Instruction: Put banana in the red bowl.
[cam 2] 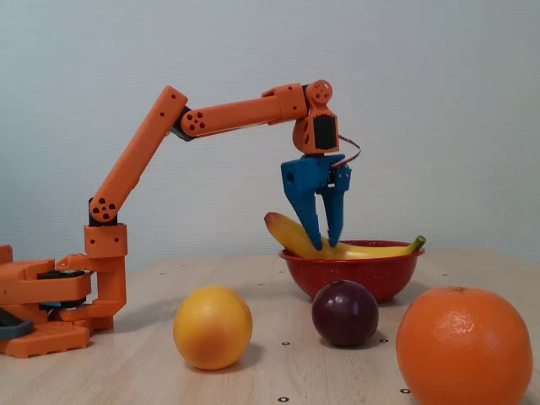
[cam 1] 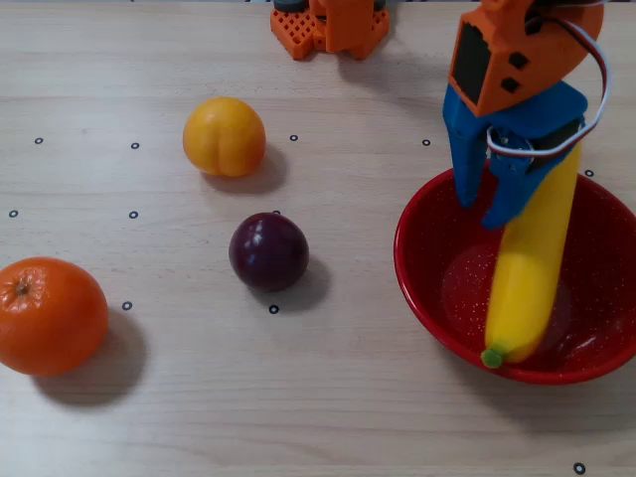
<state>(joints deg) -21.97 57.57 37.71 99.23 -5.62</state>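
Reached out from the orange base (cam 2: 51,308), upper arm (cam 2: 135,156) slanted up, forearm (cam 2: 240,114) near level; blue gripper (cam 2: 324,239) pointed straight down, fingers (cam 1: 465,174) slightly parted.

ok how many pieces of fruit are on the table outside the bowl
3: an orange at the overhead view's left edge, a dark plum mid-table, and a yellow-orange peach behind it. The banana lies in the red bowl.

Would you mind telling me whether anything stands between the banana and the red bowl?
Nothing visible does. The banana already lies in the red bowl, its green tip on the near rim in the overhead view, with the end effector nearly closed over its upper part.
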